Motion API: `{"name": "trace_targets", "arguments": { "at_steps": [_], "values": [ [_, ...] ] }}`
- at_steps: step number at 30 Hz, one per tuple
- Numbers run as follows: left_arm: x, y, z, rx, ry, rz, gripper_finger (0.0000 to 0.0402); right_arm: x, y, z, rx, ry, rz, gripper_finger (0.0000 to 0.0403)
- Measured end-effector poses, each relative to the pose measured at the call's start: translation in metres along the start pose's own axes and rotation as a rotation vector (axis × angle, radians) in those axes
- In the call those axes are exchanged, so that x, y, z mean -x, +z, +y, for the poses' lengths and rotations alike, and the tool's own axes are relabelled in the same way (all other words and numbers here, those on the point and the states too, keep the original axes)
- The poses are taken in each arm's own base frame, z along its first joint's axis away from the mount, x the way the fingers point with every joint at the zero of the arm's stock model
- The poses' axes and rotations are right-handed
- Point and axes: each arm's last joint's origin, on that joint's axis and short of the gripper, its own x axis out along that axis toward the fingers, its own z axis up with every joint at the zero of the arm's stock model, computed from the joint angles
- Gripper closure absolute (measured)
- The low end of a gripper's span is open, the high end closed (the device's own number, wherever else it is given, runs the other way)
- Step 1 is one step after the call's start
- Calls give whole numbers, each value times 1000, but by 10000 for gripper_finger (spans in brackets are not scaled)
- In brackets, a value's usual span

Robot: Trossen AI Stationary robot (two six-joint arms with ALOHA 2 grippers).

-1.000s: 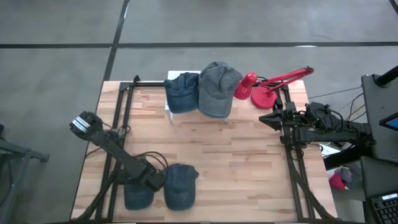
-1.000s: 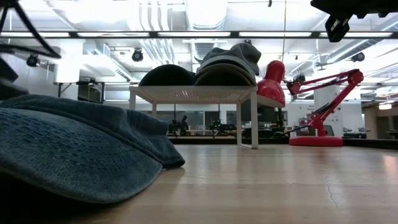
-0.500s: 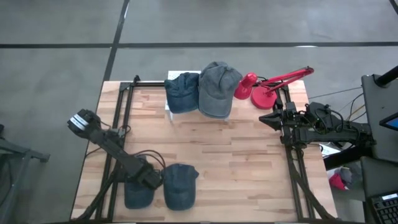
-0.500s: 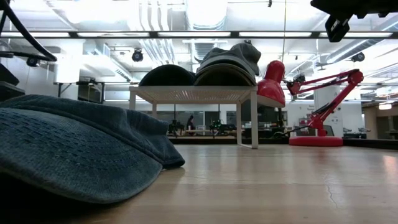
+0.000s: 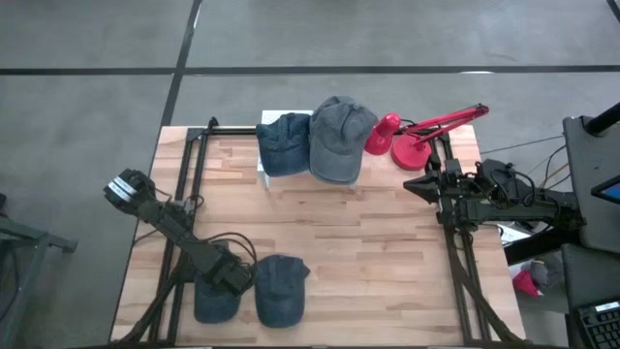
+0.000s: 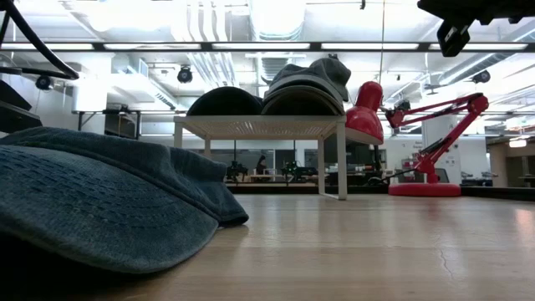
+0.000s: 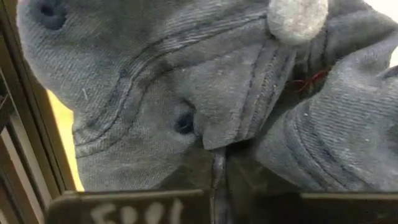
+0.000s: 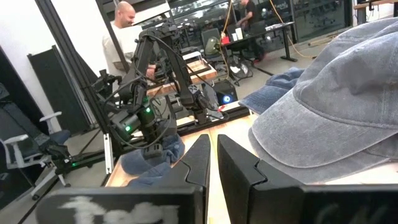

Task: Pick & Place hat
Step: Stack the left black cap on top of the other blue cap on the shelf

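Note:
A blue denim hat [image 5: 281,291] lies on the wooden table near its front left, crown up. My left gripper [image 5: 242,279] is at its left side, shut on another hat's cloth [image 7: 155,93]. In the low view the first hat fills the left foreground [image 6: 100,201]. A second blue hat [image 5: 213,302] lies right beside it, partly under my left arm. My right gripper [image 5: 426,184] waits at the table's right edge, shut with nothing between its fingers [image 8: 212,162]. My left gripper pinches the second hat's crown cloth between its two fingers, on a stitched seam [image 7: 214,142] that runs down from the top button [image 7: 297,15]. It comes slanting down from the table's far left. The hat lies on the table; how many layers are caught cannot be told.
At the far edge a white stand [image 5: 263,173] carries a blue hat [image 5: 284,143] and a grey hat [image 5: 337,138]. A red desk lamp [image 5: 407,145] stands to its right. Black frame rails [image 5: 184,194] run along both table sides. A person [image 8: 121,31] stands beyond the table.

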Motion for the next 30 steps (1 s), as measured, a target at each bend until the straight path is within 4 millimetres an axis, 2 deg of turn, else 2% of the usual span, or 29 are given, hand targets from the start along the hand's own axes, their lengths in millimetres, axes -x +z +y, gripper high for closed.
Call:
{"name": "trace_targets", "arguments": {
  "at_steps": [10, 23, 30],
  "values": [
    [5, -3, -1, -15, 6, 5, 395, 0, 0, 0, 0, 0, 0, 374],
    [65, -25, 0, -55, 53, -57, 397, 0, 0, 0, -7, 0, 0, 374],
    [97, -34, 1, -73, 15, -71, 397, 0, 0, 0, -6, 0, 0, 374]
  ]
}}
